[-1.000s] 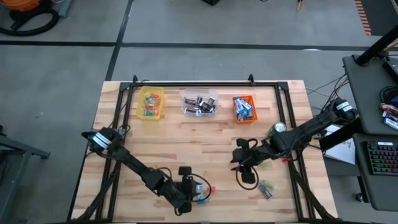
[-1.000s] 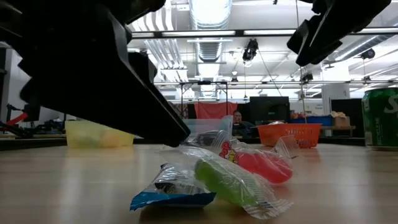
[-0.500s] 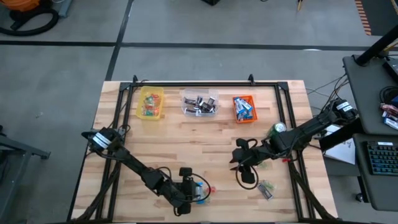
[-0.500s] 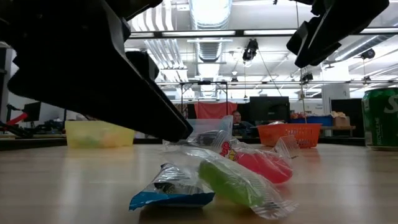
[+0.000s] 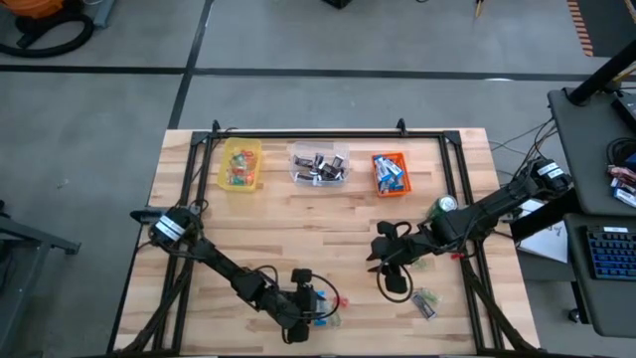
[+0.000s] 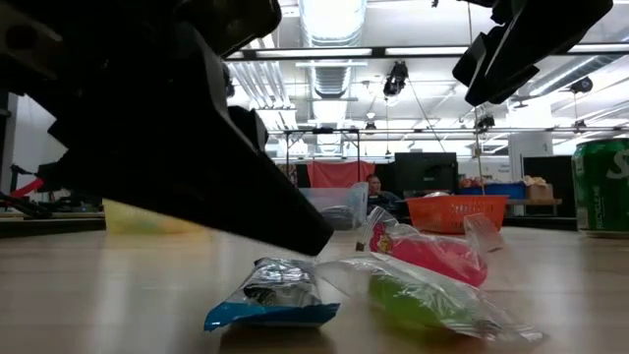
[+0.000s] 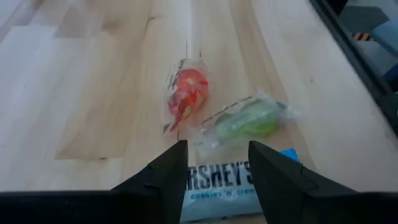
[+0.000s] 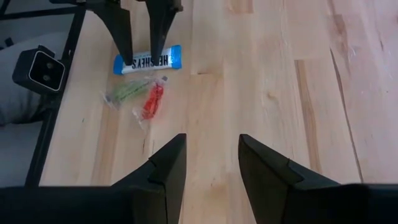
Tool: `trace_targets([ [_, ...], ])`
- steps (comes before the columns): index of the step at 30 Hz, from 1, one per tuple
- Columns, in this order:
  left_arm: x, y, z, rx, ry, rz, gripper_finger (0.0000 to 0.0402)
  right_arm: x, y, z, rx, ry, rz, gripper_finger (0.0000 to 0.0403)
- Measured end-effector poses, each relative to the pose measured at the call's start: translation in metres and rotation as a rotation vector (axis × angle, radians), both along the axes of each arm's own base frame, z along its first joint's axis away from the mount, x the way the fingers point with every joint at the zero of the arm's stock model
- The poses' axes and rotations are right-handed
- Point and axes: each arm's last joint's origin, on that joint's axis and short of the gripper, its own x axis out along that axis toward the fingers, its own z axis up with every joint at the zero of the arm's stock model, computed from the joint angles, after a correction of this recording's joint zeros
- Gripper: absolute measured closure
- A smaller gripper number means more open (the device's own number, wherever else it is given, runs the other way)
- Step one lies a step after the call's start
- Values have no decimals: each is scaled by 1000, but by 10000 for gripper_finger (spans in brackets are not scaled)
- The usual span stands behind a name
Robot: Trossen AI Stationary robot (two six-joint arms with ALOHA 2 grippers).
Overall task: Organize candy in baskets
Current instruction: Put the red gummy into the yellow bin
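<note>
high view: my left hand (image 5: 316, 306) has slid forward over the blue bar (image 5: 320, 310), fingers apart. low view: the green candy (image 6: 408, 298) got pushed aside. left wrist view: bar sits between my fingers, not squeezed yet. right wrist view: right hand (image 8: 208, 165) waits, open, empty.

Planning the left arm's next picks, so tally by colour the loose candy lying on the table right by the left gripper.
Blue-and-white bar: 1
Red piece: 1
Green piece: 1
Total: 3
</note>
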Motion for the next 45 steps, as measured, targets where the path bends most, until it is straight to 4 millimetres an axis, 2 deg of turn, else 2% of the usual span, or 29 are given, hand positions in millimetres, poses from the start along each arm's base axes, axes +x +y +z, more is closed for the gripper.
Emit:
trace_targets([
  [10, 5, 3, 3, 14, -39, -8, 280, 1, 0, 1, 5, -9, -1, 269],
  [17, 4, 2, 5, -8, -30, 1, 283, 4, 4, 0, 96, -5, -78, 274],
  [22, -2, 3, 13, 8, -1, 2, 284, 10, 13, -19, 70, 63, -61, 274],
  [27, -14, 4, 30, 80, 24, 32, 284, 22, 25, -34, 53, 121, -17, 273],
  [30, -23, 4, 40, 137, 31, 63, 284, 25, 33, -40, 23, 143, 58, 273],
  [34, -31, 4, 51, 190, 15, 101, 284, 19, 47, -48, -80, 134, 217, 271],
  [40, -32, 5, 52, 189, 16, 125, 284, 15, 58, -49, -50, 126, 196, 243],
  [45, -32, 5, 50, 197, 13, 143, 284, 25, 67, -52, -27, 17, 152, 208],
])
